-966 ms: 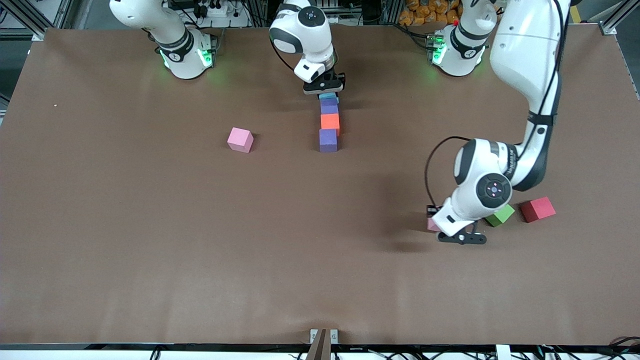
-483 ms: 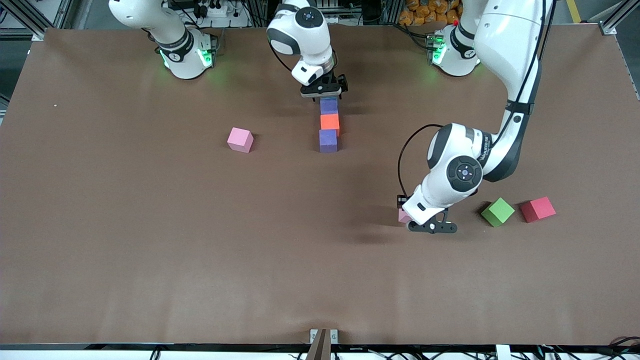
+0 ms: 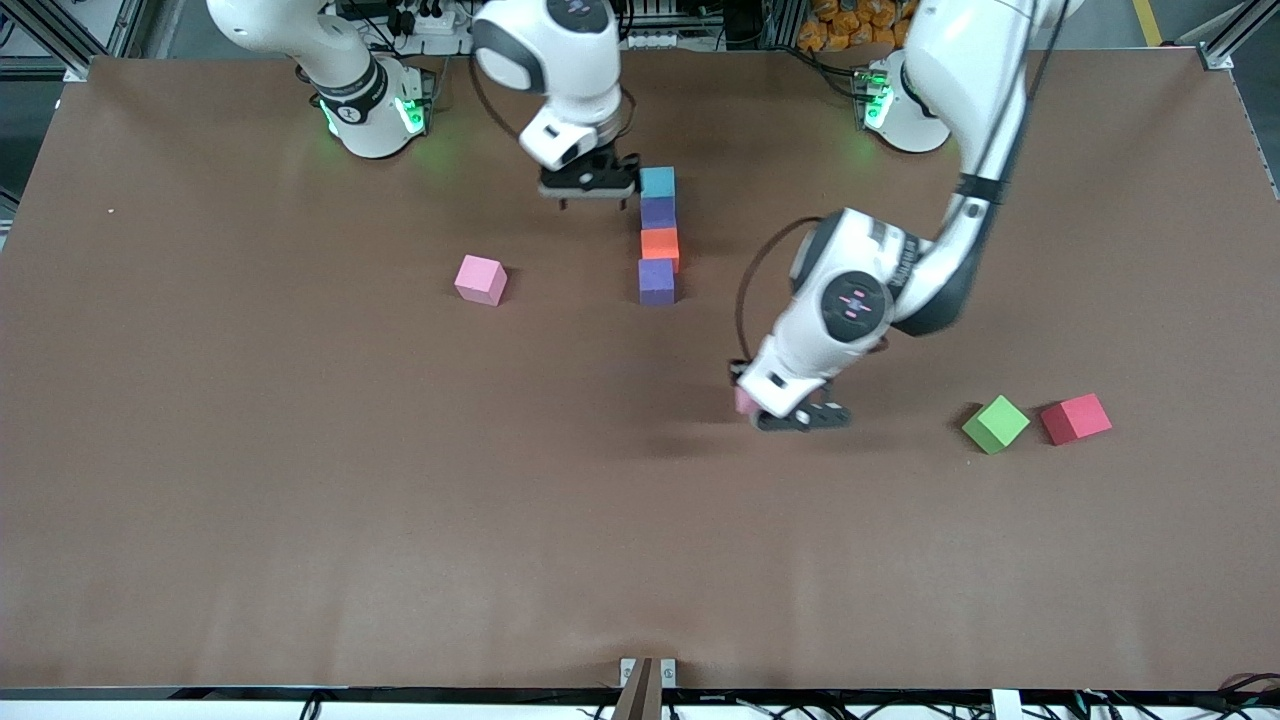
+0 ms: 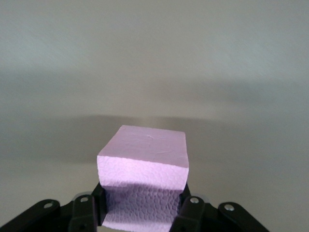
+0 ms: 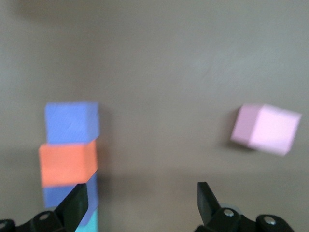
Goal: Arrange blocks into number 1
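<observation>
Pink block (image 4: 143,166) (aloft) in left end effector (image 3: 795,415).

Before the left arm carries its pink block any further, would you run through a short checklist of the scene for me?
1. Left gripper shut on the carried pink block: ok, held between both fingers in the left wrist view.
2. Right gripper open and empty: ok, beside the light blue block.
3. Column of light blue, purple, orange and purple blocks straight and touching: ok.
4. Second pink block placed in the figure: not ok, it lies apart, toward the right arm's end.
5. Green cube and red cube out of the carry path: ok.
</observation>
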`<state>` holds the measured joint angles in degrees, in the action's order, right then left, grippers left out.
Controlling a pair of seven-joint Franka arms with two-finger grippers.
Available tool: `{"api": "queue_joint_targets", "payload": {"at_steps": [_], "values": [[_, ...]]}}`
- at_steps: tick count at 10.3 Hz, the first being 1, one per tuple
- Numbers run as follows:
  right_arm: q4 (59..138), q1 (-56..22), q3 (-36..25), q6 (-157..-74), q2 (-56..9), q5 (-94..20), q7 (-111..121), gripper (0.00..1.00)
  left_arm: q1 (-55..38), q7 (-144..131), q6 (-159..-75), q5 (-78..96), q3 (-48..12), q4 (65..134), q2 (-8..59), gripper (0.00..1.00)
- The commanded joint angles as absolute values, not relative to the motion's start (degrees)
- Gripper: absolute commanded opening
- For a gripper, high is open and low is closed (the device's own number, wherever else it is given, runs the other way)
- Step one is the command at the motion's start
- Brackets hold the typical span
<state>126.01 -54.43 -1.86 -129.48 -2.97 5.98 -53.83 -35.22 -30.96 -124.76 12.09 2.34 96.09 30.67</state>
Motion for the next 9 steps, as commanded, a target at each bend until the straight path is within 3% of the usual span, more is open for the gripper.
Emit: {"api": "queue_joint_targets", "payload": {"at_steps": [1,6,9], "values": [[120.44,-42.15,-0.70,-123.69,-1.49,7.12,-36.99,1.00,-42.76,-38.55,-124.28,16.94,6.65,93.01,33.56,0.00],[114.45,-25.17,-1.23,-121.29,-1.58,6.68,-19.34,1.00,-51.49,-42.62,-124.19,21.71,9.49,90.26,38.23,0.00],[105.15,-18.83,-1.06,-118.06,-5.44,6.86,-18.72,1.00,-53.34,-42.71,-124.19,21.36,9.49,90.70,39.11,0.00]]}}
